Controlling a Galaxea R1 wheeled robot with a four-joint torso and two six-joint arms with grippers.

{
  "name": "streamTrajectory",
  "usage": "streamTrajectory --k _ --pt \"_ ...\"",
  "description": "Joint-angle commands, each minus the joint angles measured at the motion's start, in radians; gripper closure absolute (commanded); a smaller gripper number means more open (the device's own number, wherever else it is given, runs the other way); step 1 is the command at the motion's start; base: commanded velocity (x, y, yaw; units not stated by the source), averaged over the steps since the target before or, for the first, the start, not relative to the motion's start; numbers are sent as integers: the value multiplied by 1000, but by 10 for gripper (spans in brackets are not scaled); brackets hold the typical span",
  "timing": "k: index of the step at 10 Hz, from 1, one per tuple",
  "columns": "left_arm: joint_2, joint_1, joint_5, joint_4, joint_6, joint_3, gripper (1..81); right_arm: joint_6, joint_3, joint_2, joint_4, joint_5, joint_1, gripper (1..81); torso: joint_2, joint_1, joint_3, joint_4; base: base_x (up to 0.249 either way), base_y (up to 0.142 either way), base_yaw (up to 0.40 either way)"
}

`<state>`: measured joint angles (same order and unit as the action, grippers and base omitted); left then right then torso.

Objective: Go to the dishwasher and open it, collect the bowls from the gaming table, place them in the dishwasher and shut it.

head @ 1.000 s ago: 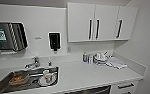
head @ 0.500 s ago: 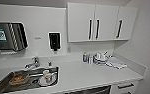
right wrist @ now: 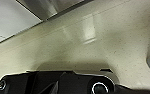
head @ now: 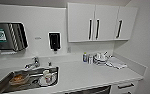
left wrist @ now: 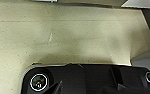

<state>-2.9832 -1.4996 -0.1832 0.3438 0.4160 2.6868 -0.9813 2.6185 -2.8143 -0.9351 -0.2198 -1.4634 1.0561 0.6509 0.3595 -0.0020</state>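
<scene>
Under the white counter's front edge, a dark grey strip is the top of the dishwasher (head: 91,90), and its door stands shut. The bowls and the gaming table are out of view. Both wrist views look down at a speckled beige floor (left wrist: 73,37) over the robot's dark plate. In the right wrist view a grey metallic panel (right wrist: 51,7) meets that floor beside a white panel (right wrist: 8,20). I cannot make out the fingers of either gripper.
A white counter (head: 91,75) runs along the wall. A steel sink (head: 31,78) at the left holds a cup and dishes. White wall cabinets (head: 101,22) hang above, stacked crockery (head: 101,59) sits at the back right, and a drawer (head: 124,86) is at the lower right.
</scene>
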Motion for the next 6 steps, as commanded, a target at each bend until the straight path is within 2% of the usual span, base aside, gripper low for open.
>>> streamTrajectory --k 1,6 --pt "9 57 31 4 -5 -1 10 3 63 -55 -76 17 -16 10 0 0 0 0 0 0 0" --pt "-14 57 33 4 -5 -1 10 6 115 -132 -73 19 -67 10 1 0 -1 0 0 0 0"
